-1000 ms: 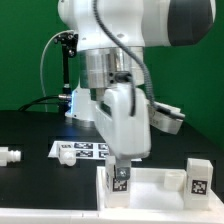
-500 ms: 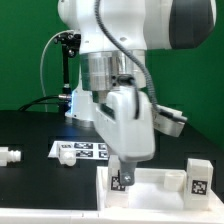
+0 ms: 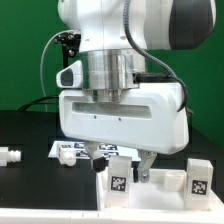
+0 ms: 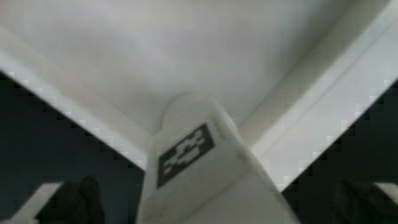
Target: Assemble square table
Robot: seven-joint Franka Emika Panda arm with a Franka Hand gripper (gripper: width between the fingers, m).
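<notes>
The white square tabletop point(image 3: 160, 186) lies at the front of the black table. A short white leg point(image 3: 120, 181) with a tag stands upright in its near-left corner. A second tagged leg point(image 3: 197, 175) stands in the corner toward the exterior view's right. My gripper point(image 3: 120, 165) hangs straight over the first leg, seen broadside, its fingers point(image 3: 145, 166) spread on either side without touching it. In the wrist view the leg point(image 4: 201, 165) rises between the dark fingers point(image 4: 71, 205), with gaps on both sides, against the tabletop point(image 4: 196, 50). The gripper point(image 4: 222, 208) is open.
The marker board point(image 3: 80, 150) lies flat behind the tabletop. A small white peg-like part point(image 3: 10, 156) lies at the exterior view's left edge. A black stand with cables point(image 3: 66, 60) rises at the back before a green wall.
The hand has turned well under a quarter turn over the leg, from a slanted view to broadside. Its fingers now stand apart from the leg. The leg stays upright in its corner.
</notes>
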